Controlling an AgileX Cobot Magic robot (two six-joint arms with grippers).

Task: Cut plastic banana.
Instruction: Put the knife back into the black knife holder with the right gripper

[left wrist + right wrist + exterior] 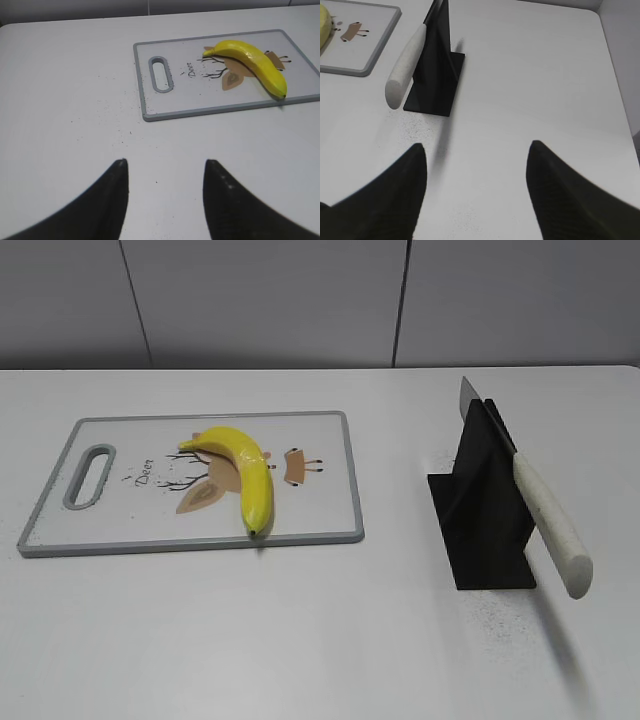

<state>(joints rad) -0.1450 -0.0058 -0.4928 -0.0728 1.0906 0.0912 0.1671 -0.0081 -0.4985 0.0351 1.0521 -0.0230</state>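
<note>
Knife point(407, 60) slants handle-down in its black stand point(436, 75) at upper left of the wide-spread, empty right pincer point(477, 187), while the plastic banana point(250, 62) lies slantwise on the cutting board point(165, 107), upper right of the equally wide left pincer point(165, 200).

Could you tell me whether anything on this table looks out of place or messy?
Mostly tidy. Fine dark specks are scattered on the white table left of the grey-rimmed cutting board and before the black knife stand. The glossy yellow plastic banana looks whole.
</note>
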